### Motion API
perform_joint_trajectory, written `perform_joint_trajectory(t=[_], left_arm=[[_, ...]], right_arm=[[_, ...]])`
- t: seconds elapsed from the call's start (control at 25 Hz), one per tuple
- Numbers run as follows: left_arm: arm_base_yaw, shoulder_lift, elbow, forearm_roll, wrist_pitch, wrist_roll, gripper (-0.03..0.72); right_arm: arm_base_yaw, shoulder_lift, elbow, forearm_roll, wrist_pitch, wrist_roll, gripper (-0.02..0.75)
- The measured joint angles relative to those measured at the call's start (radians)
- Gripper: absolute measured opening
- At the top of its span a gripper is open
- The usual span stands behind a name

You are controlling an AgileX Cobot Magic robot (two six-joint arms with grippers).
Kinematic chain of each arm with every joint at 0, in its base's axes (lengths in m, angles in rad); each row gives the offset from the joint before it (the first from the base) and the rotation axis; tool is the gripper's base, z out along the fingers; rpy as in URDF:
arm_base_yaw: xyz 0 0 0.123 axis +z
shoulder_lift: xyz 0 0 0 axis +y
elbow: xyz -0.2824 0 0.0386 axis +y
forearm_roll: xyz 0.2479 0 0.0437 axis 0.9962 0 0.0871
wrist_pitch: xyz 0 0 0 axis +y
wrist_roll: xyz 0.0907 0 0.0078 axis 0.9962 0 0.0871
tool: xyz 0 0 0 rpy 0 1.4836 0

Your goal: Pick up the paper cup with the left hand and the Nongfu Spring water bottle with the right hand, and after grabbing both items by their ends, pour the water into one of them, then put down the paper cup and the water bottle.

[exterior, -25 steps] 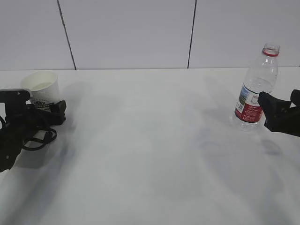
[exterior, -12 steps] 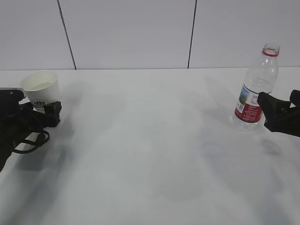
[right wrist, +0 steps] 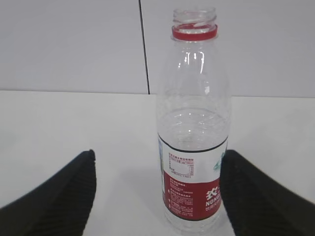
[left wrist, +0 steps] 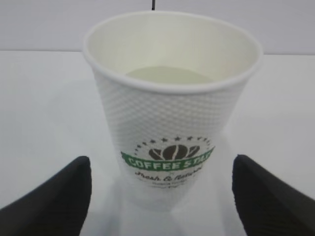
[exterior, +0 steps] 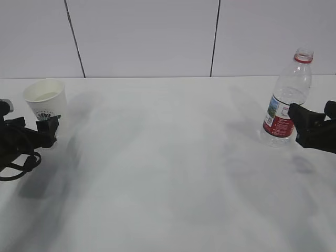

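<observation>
Since a second ago the left pincer (exterior: 46, 127) has drawn back from the paper cup (exterior: 46, 101), fingers spread. Both items stand on the surface (exterior: 168, 168), released; the right pincer (exterior: 302, 118), also spread, flanks the Nongfu Spring water bottle (exterior: 287, 100). Next, seemingly, the left arm retreats further.

paper cup (left wrist: 170, 123): matt white paper, wall covered in tiny bumps
water bottle (right wrist: 193, 123): clear shiny plastic, glossy label
table (exterior: 168, 173): smooth, white
fingers (left wrist: 54, 201): black, matt, finely ribbed
</observation>
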Motion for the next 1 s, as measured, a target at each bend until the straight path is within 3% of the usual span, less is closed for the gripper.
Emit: perform_joint_trajectory(t=[0.44,1.0], left_arm=[[0.000,-0.137,0.149,-0.020,0.000,0.002,0.645],[0.000,-0.330,0.227,-0.024,0.005,0.002,0.632]], right_arm=[[0.000,0.000,0.000,-0.006,0.002,0.002,0.587],[0.000,-0.062,0.000,-0.010,0.082,0.002,0.587]])
